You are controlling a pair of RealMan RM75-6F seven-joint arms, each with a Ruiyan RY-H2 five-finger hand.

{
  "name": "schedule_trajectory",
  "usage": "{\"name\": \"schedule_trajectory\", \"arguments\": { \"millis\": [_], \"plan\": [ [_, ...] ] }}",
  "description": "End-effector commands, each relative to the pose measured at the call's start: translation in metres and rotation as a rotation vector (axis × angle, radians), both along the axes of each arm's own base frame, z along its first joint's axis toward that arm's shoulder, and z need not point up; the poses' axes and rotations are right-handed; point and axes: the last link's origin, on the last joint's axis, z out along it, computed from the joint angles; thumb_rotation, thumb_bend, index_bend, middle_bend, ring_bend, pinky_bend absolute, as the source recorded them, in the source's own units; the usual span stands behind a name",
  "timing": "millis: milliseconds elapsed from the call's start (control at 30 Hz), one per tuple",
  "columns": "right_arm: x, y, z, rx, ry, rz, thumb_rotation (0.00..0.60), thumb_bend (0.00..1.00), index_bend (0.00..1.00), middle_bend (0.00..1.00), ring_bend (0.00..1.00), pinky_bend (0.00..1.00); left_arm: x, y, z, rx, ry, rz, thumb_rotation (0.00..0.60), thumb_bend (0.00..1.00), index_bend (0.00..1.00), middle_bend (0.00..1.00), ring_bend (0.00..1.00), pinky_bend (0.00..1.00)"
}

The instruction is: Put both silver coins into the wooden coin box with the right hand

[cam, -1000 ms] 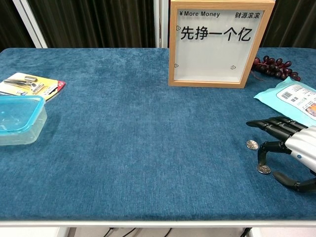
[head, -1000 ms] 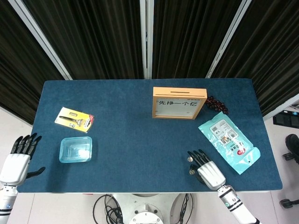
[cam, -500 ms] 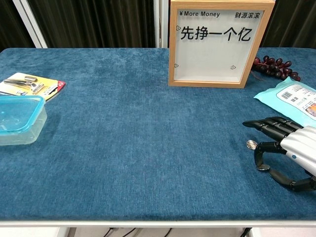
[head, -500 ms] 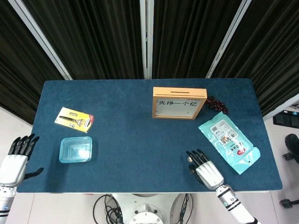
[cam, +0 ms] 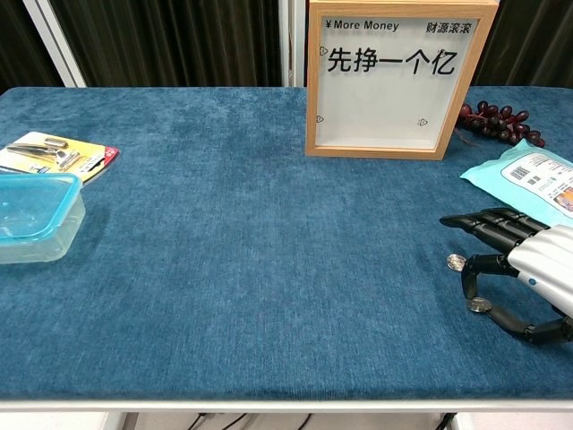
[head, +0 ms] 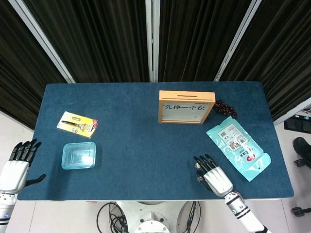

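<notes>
Change from the frames a half second and a second back: very little. The right hand [cam: 524, 269] sits in nearly the same spot at the near right of the table [head: 141, 141], having crept slightly toward the coins over the last second. The near coin [cam: 477, 305] shows a bit more clearly beside the thumb than it did half a second ago. The left hand [head: 17, 167] remains off the table's left edge, with its fingers apart and holding nothing.

Right hand: fingers stretched forward and low over the cloth, the thumb curled down beside the near coin. The far coin lies flat on the cloth. Whether the thumb tip touches the near coin I cannot tell.

Coins: two small round silver discs. The far coin [cam: 457, 262] lies just under the tips of the extended fingers; the near coin lies closer to the table's front edge, between thumb and curled lower finger. From the head view they show only as pale specks at the fingertips.

Coin box [cam: 387, 76]: light wood frame, white front panel with black characters and "More Money", standing upright at the far middle-right, well apart from the coins; a slot shows in its top edge from the head view.

Also present: teal packet [head: 238, 150] right of the hand, dark grapes [cam: 497, 121] beside the box, clear blue tub [head: 78, 155], yellow carded item [head: 77, 124].
</notes>
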Motion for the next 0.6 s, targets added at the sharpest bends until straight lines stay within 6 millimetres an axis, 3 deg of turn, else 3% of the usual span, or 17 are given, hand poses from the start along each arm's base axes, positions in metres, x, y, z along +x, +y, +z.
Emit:
{"name": "schedule_trajectory", "arguments": {
  "millis": [33,600],
  "plan": [
    [0.0000,0.0002,-0.0004,-0.003,0.003,0.007,0.600,0.31,0.46,0.02,0.00,0.00,-0.0012,0.0002,0.0004,-0.001,-0.005,0.000,0.600,0.05,0.00,0.00,0.00,0.00],
    [0.0033,0.0015,-0.0018,-0.001,-0.020,0.050,0.600,0.32,0.44,0.03,0.00,0.00,-0.0043,-0.0023,0.0028,-0.001,-0.021,-0.011,0.600,0.05,0.00,0.00,0.00,0.00]
  ]
}}
